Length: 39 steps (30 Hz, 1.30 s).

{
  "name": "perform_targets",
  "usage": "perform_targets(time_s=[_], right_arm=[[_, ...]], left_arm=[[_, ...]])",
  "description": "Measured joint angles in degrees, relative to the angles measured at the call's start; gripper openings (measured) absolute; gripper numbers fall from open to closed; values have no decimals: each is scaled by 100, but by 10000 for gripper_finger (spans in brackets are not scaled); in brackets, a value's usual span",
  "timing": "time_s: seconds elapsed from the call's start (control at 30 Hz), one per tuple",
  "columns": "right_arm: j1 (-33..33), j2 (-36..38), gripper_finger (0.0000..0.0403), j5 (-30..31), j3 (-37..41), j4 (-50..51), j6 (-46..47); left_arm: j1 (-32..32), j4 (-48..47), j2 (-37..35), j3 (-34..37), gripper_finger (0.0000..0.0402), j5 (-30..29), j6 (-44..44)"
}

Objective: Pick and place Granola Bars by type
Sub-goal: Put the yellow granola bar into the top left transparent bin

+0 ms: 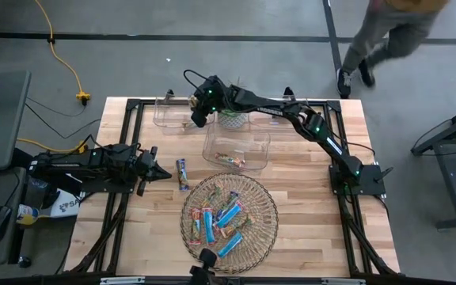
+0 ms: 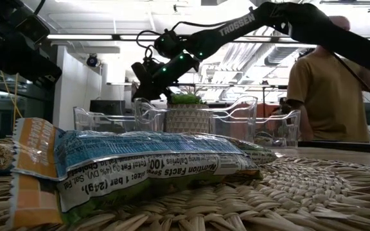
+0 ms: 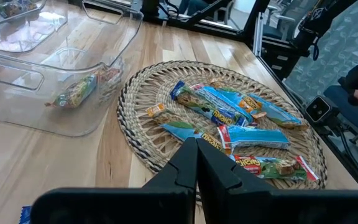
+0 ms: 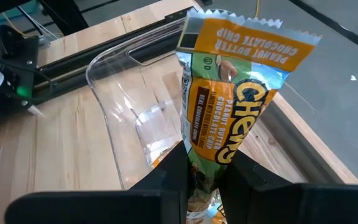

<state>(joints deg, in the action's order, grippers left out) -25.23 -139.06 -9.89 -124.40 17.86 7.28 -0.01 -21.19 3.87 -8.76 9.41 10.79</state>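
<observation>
From above, my right gripper hung over the clear bin at the worktop's far edge; the left gripper waited clenched, empty, near the left edge. In its wrist view, my right fingers clamped the orange bar, long axis running straight out from them, bin directly beneath.
</observation>
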Motion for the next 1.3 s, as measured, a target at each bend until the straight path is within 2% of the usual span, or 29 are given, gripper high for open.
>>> perform_targets(time_s=[0.23, 0.77, 1.07, 1.2, 1.3], right_arm=[[0, 0, 64, 0, 0, 27, -77], [47, 34, 151, 6, -42, -162, -29], [235, 72, 158, 55, -1065, -54, 52], [437, 545, 158, 183, -789, -797, 451], [601, 877, 157, 296, -791, -805, 706]], left_arm=[[0, 0, 1, -1, 1, 0, 0], [0, 1, 1, 0, 1, 1, 0], [0, -2, 0, -1, 1, 11, 0], [0, -1, -1, -1, 1, 9, 0], [0, -1, -1, -1, 1, 7, 0]])
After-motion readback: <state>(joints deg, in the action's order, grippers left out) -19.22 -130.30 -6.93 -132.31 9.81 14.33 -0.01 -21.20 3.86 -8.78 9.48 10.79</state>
